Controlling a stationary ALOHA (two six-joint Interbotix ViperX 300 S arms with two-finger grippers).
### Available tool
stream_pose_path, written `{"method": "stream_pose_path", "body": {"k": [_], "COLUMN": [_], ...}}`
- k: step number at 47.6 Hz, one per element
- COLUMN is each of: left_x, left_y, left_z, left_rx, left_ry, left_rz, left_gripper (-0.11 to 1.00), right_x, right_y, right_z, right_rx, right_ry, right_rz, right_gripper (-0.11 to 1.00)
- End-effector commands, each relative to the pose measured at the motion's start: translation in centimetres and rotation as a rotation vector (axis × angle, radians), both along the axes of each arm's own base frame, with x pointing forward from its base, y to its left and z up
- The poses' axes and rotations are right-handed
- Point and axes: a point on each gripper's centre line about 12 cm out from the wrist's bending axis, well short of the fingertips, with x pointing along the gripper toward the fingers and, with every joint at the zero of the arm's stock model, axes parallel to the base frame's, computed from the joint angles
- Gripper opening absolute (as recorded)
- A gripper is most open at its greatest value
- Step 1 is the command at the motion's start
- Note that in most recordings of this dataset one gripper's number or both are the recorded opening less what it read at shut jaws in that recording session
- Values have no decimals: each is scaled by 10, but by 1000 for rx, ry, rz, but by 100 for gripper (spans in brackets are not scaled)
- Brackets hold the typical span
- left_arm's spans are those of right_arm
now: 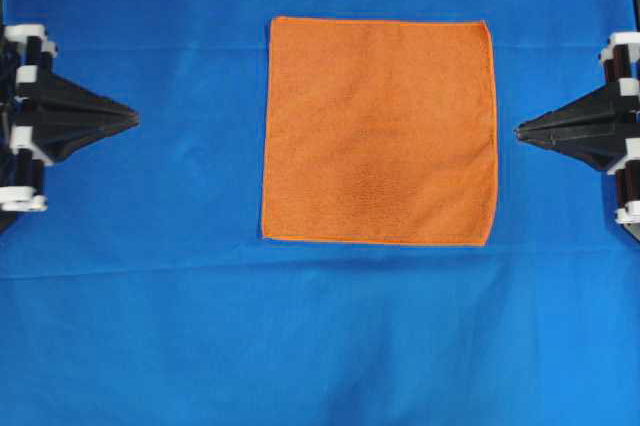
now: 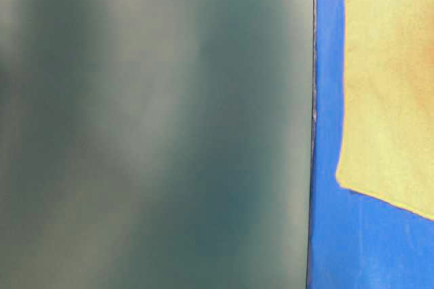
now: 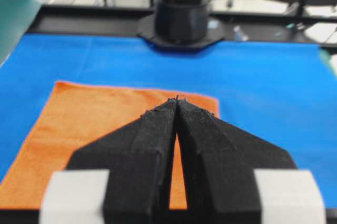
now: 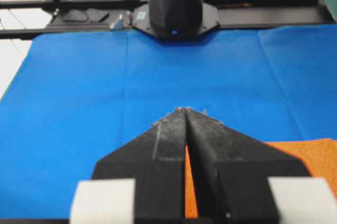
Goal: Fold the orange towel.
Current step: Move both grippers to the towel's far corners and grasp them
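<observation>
Orange towel point(image 1: 379, 131) flat, edges unfolded, closed grippers well apart

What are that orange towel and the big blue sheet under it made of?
The orange towel looks like soft, matte terry or microfibre: its surface is finely nubbly, with a thin stitched hem round the edge. The blue sheet seems a smooth, thin woven or non-woven fabric, since it shows faint creases and no pile; which one I cannot tell.
</observation>
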Motion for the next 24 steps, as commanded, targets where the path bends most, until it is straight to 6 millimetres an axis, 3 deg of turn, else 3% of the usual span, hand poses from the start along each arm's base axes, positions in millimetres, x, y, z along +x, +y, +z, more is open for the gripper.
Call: {"method": "stream_pose_path", "body": {"k": [1,9,17,24], "left_x": [9,21,40,63], "left_y": [7,25,43,64], "left_z": [6,-4,-18,-28], "left_rx": [-2,-19,-30,-41], "left_ry": [-20,12,75,134], "left_rz": [29,101,161,219], "left_gripper": [0,3,27,68], "right_x": [3,4,2,-1], "right_y": [-7,-32,-62,-94], "right_z": [6,-7,-25,-44], "right_rx": [10,40,73,103], "right_ry": [-6,72,161,243], "right_rz": [-35,-154,-300,-441], "right_gripper": [0,0,3,42]}}
